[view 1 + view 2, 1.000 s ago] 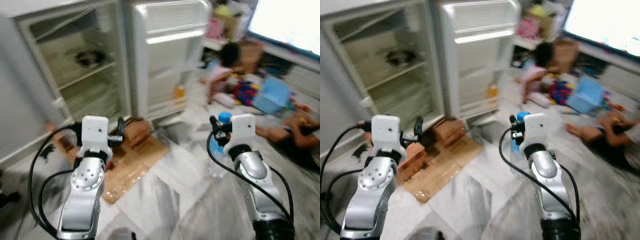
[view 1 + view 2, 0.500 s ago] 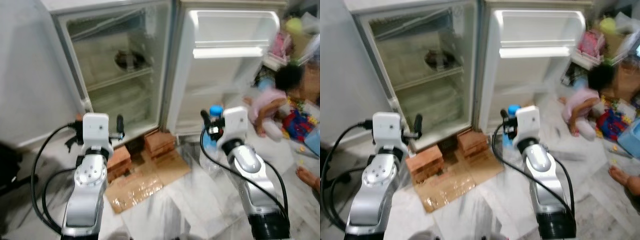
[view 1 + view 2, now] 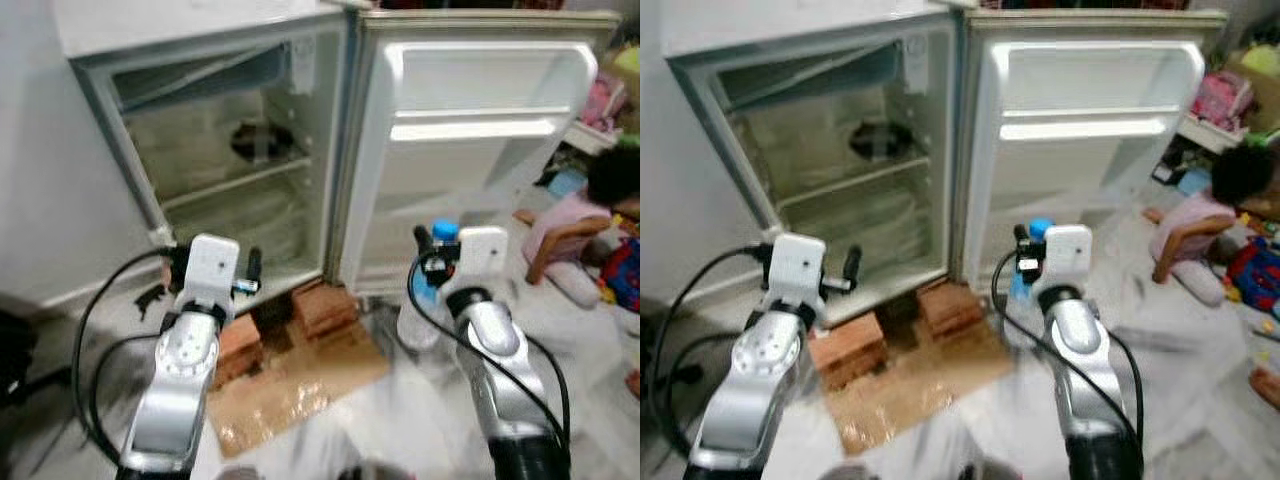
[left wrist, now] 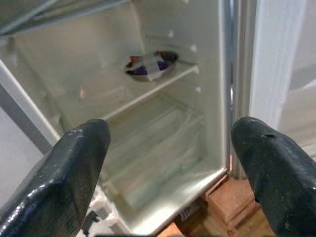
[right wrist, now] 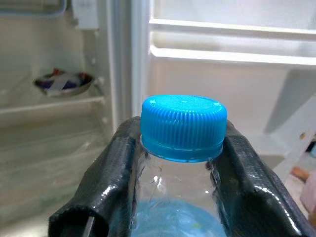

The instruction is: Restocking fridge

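The right claw [image 5: 180,163] was clamped on the neck of a clear water bottle [image 5: 183,197] just under its blue cap [image 5: 183,126], the bottle hanging upright below the wrist and held in front of the open fridge door [image 3: 470,150]. The left claw [image 4: 168,168] was spread wide with nothing between its fingers [image 4: 64,177], pointed into the fridge compartment [image 3: 230,170].

To do this step well, the bottle probably wanted carrying in level and upright, clear of the door edge, and set either on the door shelf [image 3: 475,128] or on the inner flat shelf [image 4: 148,94] before the grip was let go; a grip that high on the neck would let the body swing, so a slow approach seemed wise.

Inside, the upper shelf held a shallow bowl [image 4: 150,66] with something dark and a pale strip across it; what it was could not be told. The lower drawer [image 4: 158,153] looked bare. The fridge stood on bricks [image 3: 322,308], with cardboard [image 3: 300,385] on the floor. A person [image 3: 580,225] sat on the floor well to the right.
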Robot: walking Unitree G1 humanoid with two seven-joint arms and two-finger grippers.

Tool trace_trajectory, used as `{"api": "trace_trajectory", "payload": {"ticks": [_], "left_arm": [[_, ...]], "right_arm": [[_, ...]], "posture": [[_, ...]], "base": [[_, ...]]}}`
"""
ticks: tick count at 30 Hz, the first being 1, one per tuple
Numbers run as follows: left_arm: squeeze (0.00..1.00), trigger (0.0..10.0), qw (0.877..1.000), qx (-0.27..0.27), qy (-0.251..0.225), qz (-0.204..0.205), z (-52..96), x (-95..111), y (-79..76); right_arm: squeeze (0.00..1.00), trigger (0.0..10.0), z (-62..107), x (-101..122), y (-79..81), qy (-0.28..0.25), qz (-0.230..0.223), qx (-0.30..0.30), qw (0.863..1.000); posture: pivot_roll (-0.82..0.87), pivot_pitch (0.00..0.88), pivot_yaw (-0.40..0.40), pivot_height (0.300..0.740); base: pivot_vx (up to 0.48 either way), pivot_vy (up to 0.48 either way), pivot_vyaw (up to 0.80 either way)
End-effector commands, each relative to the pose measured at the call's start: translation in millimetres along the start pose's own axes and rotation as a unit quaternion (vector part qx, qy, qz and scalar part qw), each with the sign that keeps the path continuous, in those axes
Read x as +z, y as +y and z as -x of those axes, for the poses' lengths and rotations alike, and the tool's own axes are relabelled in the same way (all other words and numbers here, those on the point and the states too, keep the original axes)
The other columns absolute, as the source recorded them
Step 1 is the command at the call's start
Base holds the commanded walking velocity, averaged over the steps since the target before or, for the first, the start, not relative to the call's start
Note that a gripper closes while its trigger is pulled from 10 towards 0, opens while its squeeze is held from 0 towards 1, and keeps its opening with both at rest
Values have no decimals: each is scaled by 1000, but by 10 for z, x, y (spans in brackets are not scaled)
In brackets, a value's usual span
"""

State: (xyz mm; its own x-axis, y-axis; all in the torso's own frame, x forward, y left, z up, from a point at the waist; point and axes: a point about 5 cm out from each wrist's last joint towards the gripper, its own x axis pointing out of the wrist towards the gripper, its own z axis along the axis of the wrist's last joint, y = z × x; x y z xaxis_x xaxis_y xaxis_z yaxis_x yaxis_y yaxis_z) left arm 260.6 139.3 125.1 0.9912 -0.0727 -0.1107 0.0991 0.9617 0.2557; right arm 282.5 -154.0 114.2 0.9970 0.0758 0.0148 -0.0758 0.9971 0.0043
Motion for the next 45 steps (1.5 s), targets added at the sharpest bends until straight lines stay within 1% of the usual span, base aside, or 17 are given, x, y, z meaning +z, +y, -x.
{"api": "trace_trajectory", "payload": {"ticks": [1, 2, 3, 7, 12, 17, 21, 23, 32, 35, 38, 42, 45], "left_arm": [[0, 10000, 1000, -2, -3, 3, 2, 6, 26], [0, 10000, 1000, -2, -3, 3, 2, 6, 26], [0, 10000, 1000, 0, -10, 14, -9, 30, 28], [0, 10000, 1000, 5, -16, 24, -24, 58, 9], [0, 10000, 999, 7, -17, 26, -6, 54, -10], [0, 10000, 1000, 12, -14, 18, 4, 29, 7], [0, 10000, 1000, 14, -19, 18, 0, 47, 25], [0, 10000, 999, 3, -30, 14, 9, 64, 25], [0, 10000, 1000, 6, -20, 17, 25, 28, 11], [0, 10000, 999, 21, -16, 23, 20, 12, 46], [0, 10000, 999, 25, -13, 27, 30, 0, 61], [0, 10000, 999, 38, -1, 38, 47, -45, 114], [0, 10000, 998, 42, -1, 35, 41, -45, 135]], "right_arm": [[0, 10000, -29, 44, 43, -11, -4, 4, 1000], [0, 10000, -29, 44, 43, -11, -4, 4, 1000], [0, 10000, -45, 52, 36, -12, -4, 3, 1000], [0, 10000, -103, 80, 2, -14, -1, 4, 1000], [0, 10000, -150, 109, -12, -19, 0, 9, 1000], [0, 10000, -182, 109, 29, -21, -1, 15, 1000], [0, 10000, -189, 109, 48, -22, -2, 18, 1000], [0, 10000, -188, 107, 47, -21, -2, 18, 1000], [0, 10000, -175, 131, 6, -28, -1, 12, 1000], [0, 10000, -179, 139, -2, -29, 0, 12, 1000], [0, 10000, -180, 127, -3, -27, 1, 14, 1000], [0, 10000, -186, 136, 22, -29, -1, 21, 999], [0, 10000, -190, 140, 25, -29, -1, 22, 999]], "posture": [[100, 0, -7, 740], [100, 0, -7, 740], [101, 0, -15, 740], [101, 0, -39, 740], [107, 0, -55, 740], [118, 0, -67, 740], [119, 0, -68, 740], [116, 0, -67, 740], [105, 0, -70, 740], [105, 4, -74, 740], [106, 6, -76, 740], [106, 12, -77, 740], [105, 13, -78, 740]], "base": [[0, 0, 0], [0, 0, 0], [0, -345, 0], [0, -471, 0], [0, -465, 0], [0, -465, 0], [0, -460, 0], [424, 0, 0], [480, 0, 0], [480, 0, 0], [480, 0, 0], [467, 0, 0], [446, 0, 0]]}}
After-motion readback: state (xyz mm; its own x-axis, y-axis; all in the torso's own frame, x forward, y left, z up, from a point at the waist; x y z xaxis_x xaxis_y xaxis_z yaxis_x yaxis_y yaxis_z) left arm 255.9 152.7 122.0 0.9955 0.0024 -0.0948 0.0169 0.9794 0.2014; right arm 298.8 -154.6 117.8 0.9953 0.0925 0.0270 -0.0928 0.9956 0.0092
